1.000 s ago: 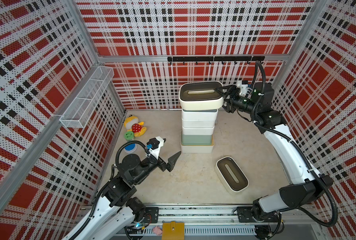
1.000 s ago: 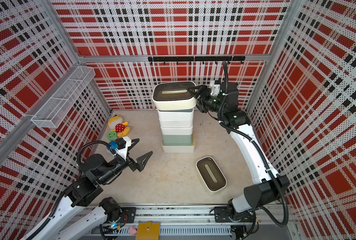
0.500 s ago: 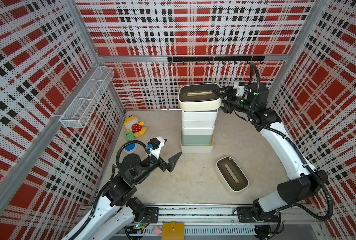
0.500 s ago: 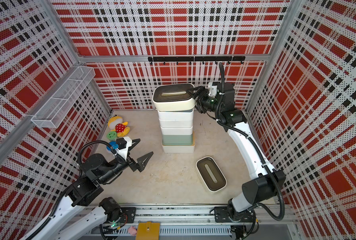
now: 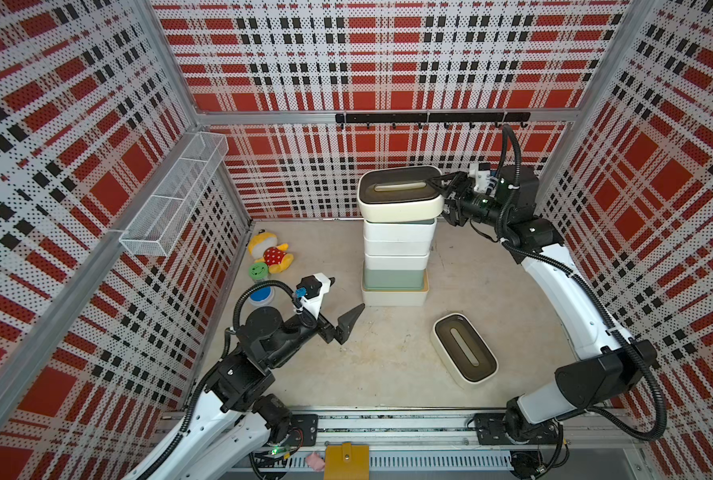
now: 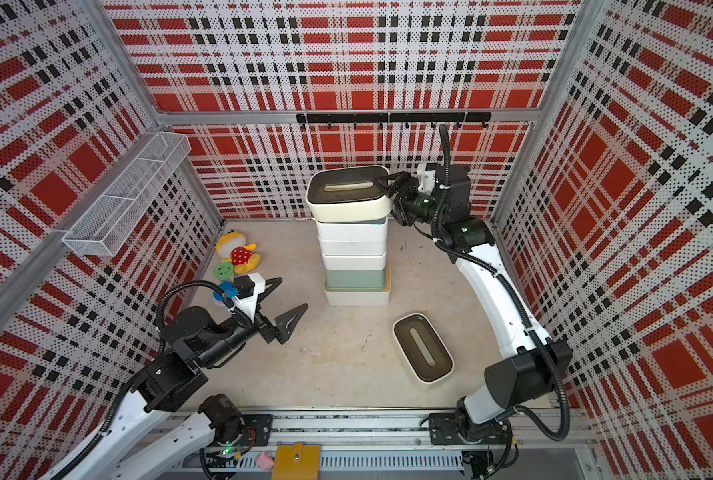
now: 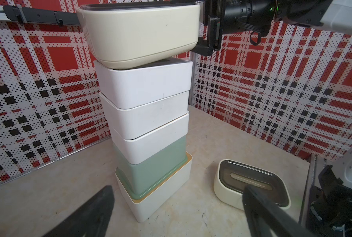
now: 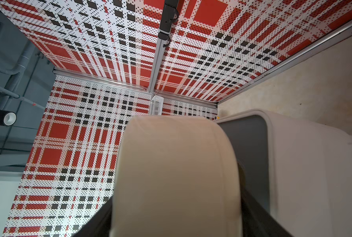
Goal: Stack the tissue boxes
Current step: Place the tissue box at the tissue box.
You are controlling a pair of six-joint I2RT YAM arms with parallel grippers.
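Olive-lidded tissue box (image 5: 400, 193) atop stack (image 5: 396, 249), end in grip of right end effector (image 5: 437, 195).

Left arm (image 5: 259, 332) low at 7 o'clock, left gripper (image 5: 346, 294) spread wide, empty, right arm (image 5: 562, 291) arched toward 1 o'clock, right gripper (image 5: 437, 197) clamped on cream tissue box (image 5: 396, 208)

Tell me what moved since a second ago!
The right gripper lowered the cream box slightly onto the stack, still clamped on its end. The left gripper, the lone box and the plush toy stayed put.
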